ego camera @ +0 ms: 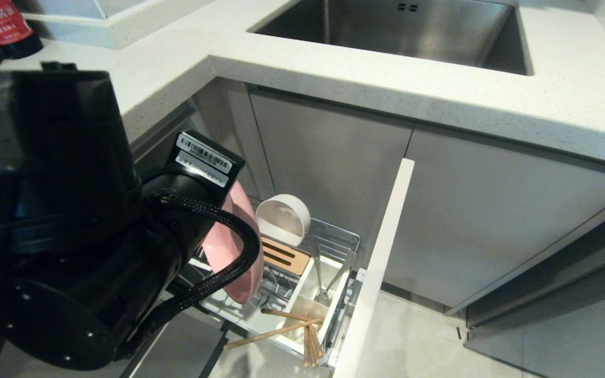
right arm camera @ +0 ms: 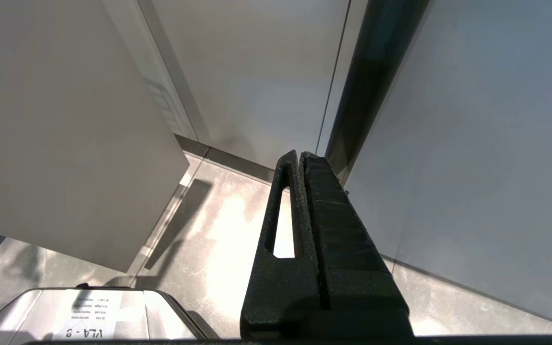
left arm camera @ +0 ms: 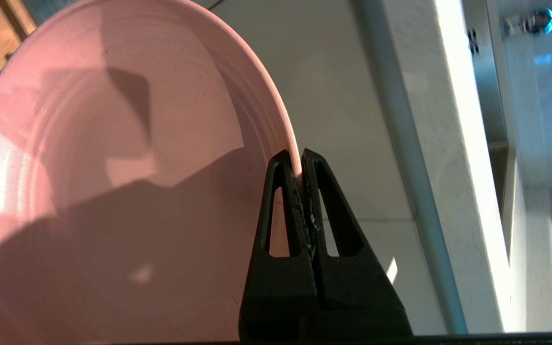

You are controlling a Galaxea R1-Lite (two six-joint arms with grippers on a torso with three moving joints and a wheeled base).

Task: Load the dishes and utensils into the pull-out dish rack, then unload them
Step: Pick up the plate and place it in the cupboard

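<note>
- The left gripper (left arm camera: 299, 165) is clamped on the rim of the pink plate (ego camera: 231, 247), held on edge over the rack (ego camera: 329, 239) at lower centre of the head view; whether loading or unloading, I cannot tell.
- Bowl (ego camera: 283, 218), spoon (ego camera: 317, 265) and chopsticks (ego camera: 281, 328) sit in the rack.
- Next move likely needs the plate kept clear of the prongs.
- Only the left wrist view shows the pinch; the arm hides it from the head.
- The right gripper (right arm camera: 300, 160) hangs closed and empty, low by the cabinets.

Head camera looked steeply down past countertop (ego camera: 491, 100) onto pull-out dish rack (ego camera: 329, 241), left arm filling near-left foreground. Left wrist camera sat very close behind left gripper (left arm camera: 299, 158), pink plate (left arm camera: 113, 167) filling frame; plate (ego camera: 231, 247) shared with head view. Right wrist camera faced cabinet fronts (right arm camera: 257, 72) and floor (right arm camera: 218, 225).
</note>
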